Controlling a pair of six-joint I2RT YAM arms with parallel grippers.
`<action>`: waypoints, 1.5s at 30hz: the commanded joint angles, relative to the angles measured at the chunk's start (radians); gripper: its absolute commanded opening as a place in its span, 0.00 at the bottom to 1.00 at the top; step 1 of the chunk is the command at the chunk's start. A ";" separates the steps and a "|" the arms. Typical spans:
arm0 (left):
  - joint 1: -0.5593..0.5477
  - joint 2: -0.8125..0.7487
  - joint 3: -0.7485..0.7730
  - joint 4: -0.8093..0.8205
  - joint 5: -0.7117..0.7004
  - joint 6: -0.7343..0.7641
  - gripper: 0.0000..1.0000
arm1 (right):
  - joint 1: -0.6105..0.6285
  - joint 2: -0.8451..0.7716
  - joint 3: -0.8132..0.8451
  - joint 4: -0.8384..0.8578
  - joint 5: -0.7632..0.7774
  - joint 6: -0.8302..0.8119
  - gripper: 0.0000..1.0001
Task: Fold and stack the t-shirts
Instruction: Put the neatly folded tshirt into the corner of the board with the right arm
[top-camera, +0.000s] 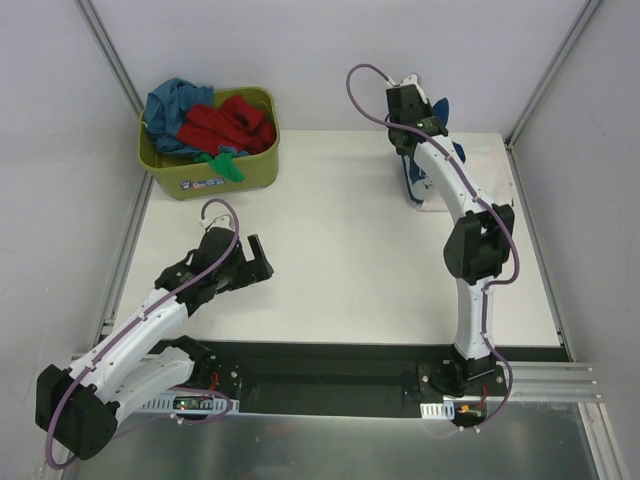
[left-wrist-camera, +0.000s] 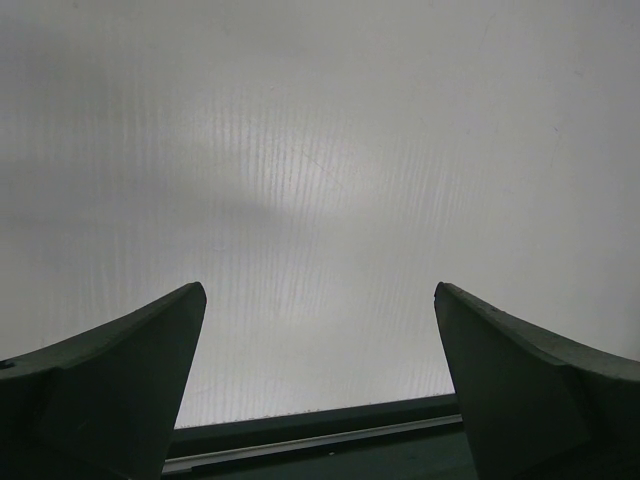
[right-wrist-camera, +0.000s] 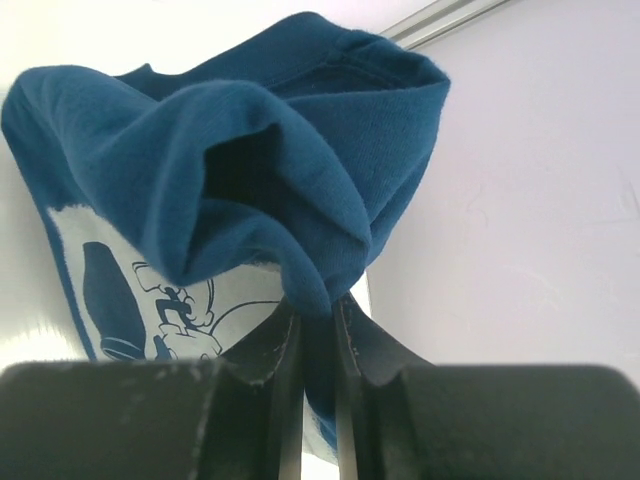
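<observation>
A navy blue t-shirt (right-wrist-camera: 250, 150) with a white cartoon print hangs bunched from my right gripper (right-wrist-camera: 318, 310), which is shut on a fold of it. In the top view my right gripper (top-camera: 415, 120) is raised at the far right of the table, and the navy t-shirt (top-camera: 418, 185) drapes down behind the arm onto the table. Red (top-camera: 225, 122), teal (top-camera: 170, 100) and green (top-camera: 222, 166) t-shirts lie piled in the tub. My left gripper (top-camera: 262, 262) is open and empty, low over the table's left middle; its wrist view shows bare table between the fingers (left-wrist-camera: 120, 370).
The olive-green plastic tub (top-camera: 235, 175) stands at the far left corner of the white table (top-camera: 340, 260). Metal frame posts (top-camera: 110, 60) rise at the back corners. A dark rail (top-camera: 330, 375) runs along the near edge by the arm bases.
</observation>
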 joint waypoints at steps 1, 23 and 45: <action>-0.005 -0.008 0.046 -0.019 -0.030 0.013 0.99 | -0.029 -0.079 0.059 -0.020 -0.030 0.043 0.02; -0.005 0.179 0.176 -0.031 -0.060 0.061 0.99 | -0.236 0.194 0.126 0.049 -0.143 0.007 0.20; -0.005 0.120 0.154 -0.039 -0.044 0.044 0.99 | -0.304 -0.216 -0.223 -0.009 -0.675 0.402 0.97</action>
